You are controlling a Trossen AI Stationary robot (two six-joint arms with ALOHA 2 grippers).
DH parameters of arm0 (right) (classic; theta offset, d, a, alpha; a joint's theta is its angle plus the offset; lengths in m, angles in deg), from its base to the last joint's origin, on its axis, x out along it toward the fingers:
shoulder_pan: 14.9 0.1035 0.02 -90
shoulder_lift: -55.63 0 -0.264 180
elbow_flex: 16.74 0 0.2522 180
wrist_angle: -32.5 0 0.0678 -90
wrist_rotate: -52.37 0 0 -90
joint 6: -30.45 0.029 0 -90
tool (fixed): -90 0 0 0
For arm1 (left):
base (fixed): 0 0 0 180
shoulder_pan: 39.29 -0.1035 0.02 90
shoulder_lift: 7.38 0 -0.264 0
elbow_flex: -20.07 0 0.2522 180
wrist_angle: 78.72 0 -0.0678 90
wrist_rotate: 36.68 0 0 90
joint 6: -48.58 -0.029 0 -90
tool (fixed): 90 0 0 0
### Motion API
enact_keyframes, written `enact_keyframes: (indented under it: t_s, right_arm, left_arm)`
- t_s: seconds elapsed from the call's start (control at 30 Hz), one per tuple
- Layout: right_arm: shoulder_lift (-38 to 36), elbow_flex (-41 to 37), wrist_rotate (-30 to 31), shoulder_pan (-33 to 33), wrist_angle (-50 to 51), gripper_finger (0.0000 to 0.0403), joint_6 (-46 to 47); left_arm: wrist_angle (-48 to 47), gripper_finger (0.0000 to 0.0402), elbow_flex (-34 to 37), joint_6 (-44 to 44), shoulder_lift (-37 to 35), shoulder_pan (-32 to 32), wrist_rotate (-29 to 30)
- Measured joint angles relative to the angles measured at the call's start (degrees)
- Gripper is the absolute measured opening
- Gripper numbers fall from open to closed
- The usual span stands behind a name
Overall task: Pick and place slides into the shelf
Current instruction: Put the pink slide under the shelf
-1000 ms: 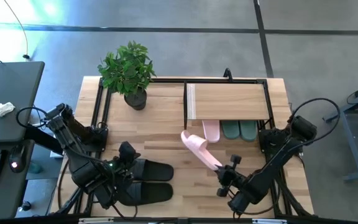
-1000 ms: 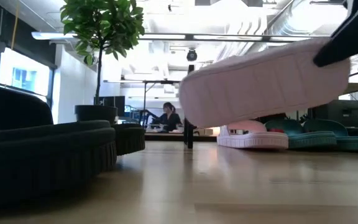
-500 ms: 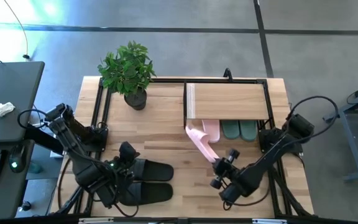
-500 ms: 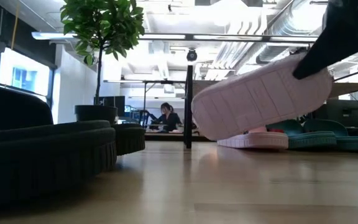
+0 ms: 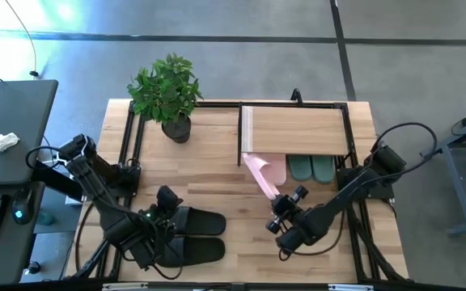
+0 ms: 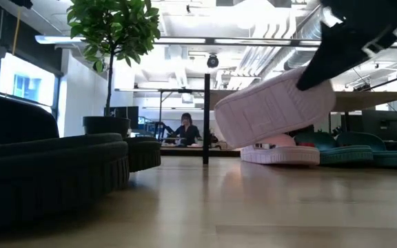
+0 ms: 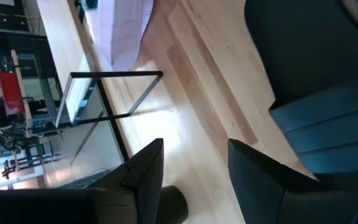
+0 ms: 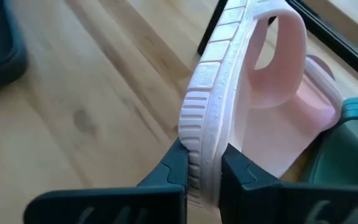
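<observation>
Overhead: right gripper (image 5: 278, 199) clenched on the heel of a pink slide (image 5: 260, 173), toe ahead of it at the shelf (image 5: 298, 131) mouth; left gripper (image 5: 165, 204) released, hovering over the black slides (image 5: 191, 234). Low view: pink slide (image 6: 274, 109) tilted clear of the tabletop (image 6: 205, 207), presumably to slip beside its mate (image 6: 280, 151). Right wrist: sole edge pinched between both fingers (image 8: 166, 177).

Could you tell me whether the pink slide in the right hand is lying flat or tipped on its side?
Tipped on edge: the right hand pinches the pink slide by its sole rim, with the strap facing sideways.
</observation>
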Motion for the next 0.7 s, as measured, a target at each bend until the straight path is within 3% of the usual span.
enact_keyframes:
  t_s: [0.7]
  right_arm:
    - [0.0, 0.0, -1.4, -12.7, -10.1, 0.0015, -17.3]
  left_arm:
    - [8.9, 0.0163, 7.1, -0.2, 0.0, 0.0, 0.1]
